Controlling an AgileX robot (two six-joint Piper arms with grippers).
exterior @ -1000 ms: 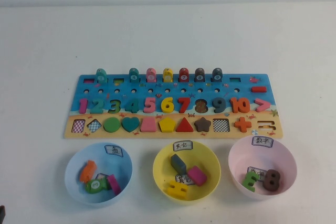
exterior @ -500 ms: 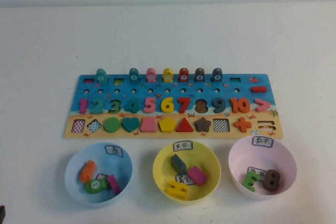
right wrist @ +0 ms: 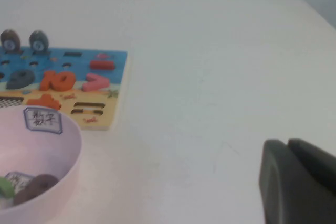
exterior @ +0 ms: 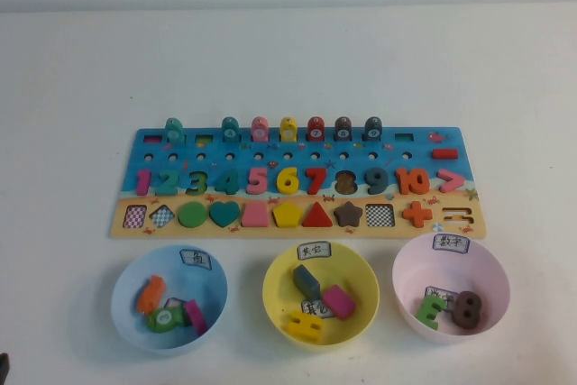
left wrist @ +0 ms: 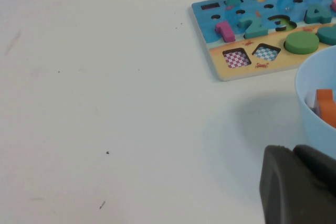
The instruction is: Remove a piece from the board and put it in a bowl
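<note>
The orange arch-topped piece (exterior: pixel 151 294) lies inside the light blue bowl (exterior: pixel 126 326) at the front left, next to a green block and a magenta block. It also shows in the left wrist view (left wrist: pixel 326 106) inside the bowl (left wrist: pixel 314 90). The board (exterior: pixel 424 143) lies behind the three bowls, with a row of upright arch-topped blocks along its far edge. My left gripper (left wrist: pixel 294 153) is shut and empty, low beside the blue bowl's left. My right gripper (right wrist: pixel 289 145) is shut and empty, to the right of the pink bowl.
A yellow bowl (exterior: pixel 275 308) with several blocks stands at the front middle. A pink bowl (exterior: pixel 406 268) with a green and a brown number stands at the front right, also in the right wrist view (right wrist: pixel 65 153). Bare white table surrounds the board.
</note>
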